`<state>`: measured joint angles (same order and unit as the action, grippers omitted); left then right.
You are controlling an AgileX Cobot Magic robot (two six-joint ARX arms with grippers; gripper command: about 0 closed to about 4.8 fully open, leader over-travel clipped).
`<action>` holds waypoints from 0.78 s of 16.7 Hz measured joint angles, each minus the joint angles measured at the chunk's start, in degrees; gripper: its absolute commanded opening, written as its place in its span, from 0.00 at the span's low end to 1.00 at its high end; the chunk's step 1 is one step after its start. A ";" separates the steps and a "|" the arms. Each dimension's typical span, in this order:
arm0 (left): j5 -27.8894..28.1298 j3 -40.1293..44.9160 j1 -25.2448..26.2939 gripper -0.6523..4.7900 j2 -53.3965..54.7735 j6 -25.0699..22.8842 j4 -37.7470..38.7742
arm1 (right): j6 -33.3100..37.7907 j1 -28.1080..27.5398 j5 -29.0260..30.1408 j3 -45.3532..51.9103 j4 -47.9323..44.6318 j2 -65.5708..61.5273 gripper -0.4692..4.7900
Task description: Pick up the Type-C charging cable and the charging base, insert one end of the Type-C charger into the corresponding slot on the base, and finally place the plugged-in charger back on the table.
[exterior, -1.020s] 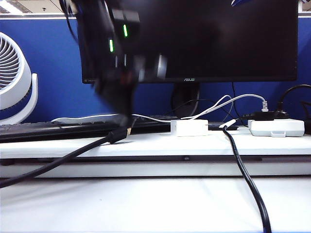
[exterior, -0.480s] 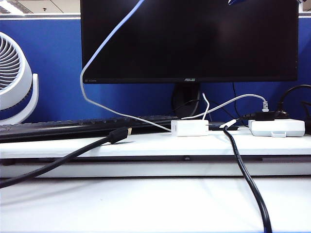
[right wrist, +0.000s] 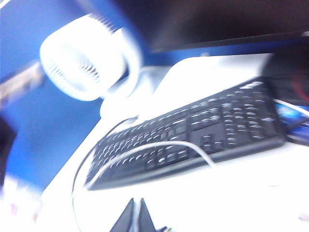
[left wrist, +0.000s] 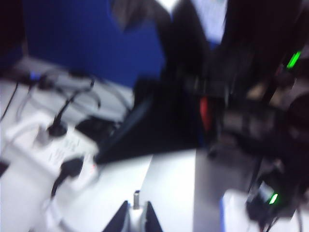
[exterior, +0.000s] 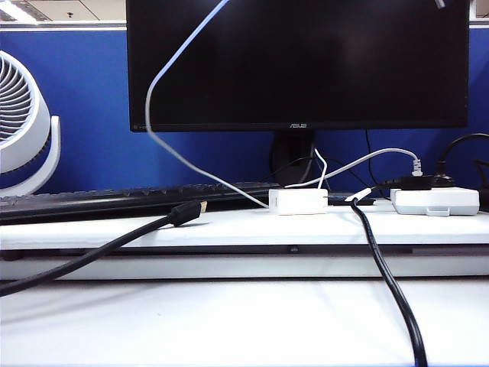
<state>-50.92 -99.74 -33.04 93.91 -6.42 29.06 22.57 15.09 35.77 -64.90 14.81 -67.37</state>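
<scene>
**Obs 1:** Type-C charging cable [exterior: 172, 157], one counted. Left gripper [left wrist: 136, 216] is pinched on its plug end; a small metal tip pokes out between the fingertips. Picture is blurred.

**Obs 2:** Agreed. In the exterior view neither gripper shows; the cord drops from the top edge of the picture, loops down in front of the monitor [exterior: 306, 61] and runs to the charging base [exterior: 298, 201].

**Obs 1:** Base count: one small white block, lying on the raised shelf of the table [exterior: 229, 229], near the shelf's back edge, right of middle. Cord meets its left face.

**Obs 2:** Right gripper [right wrist: 136, 217]: fingertips pressed together, nothing seen between them. It hangs over the tabletop by the keyboard [right wrist: 193, 140]; one white cord arcs across the keys.

**Obs 1:** Other items: one wider white box [exterior: 434, 201] toward the shelf's right end, two thick black cables, one gold-tipped [exterior: 99, 252], one running off the front [exterior: 390, 283]. One fan [exterior: 23, 122] at the left end.
</scene>
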 measured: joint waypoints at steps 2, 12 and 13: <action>-3.43 0.00 0.00 0.19 0.02 5.25 -4.90 | -1.64 0.00 7.10 0.00 -3.69 0.02 0.08; -6.93 0.00 0.04 0.19 0.02 9.92 -9.29 | -1.62 0.07 13.35 0.00 -15.96 0.04 0.08; -6.84 0.00 0.07 0.17 0.04 9.92 -10.01 | -1.57 0.07 11.06 0.00 -15.50 0.07 0.08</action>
<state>-57.76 -99.74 -32.97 93.95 3.51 19.05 20.99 15.16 46.83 -64.90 -0.69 -67.31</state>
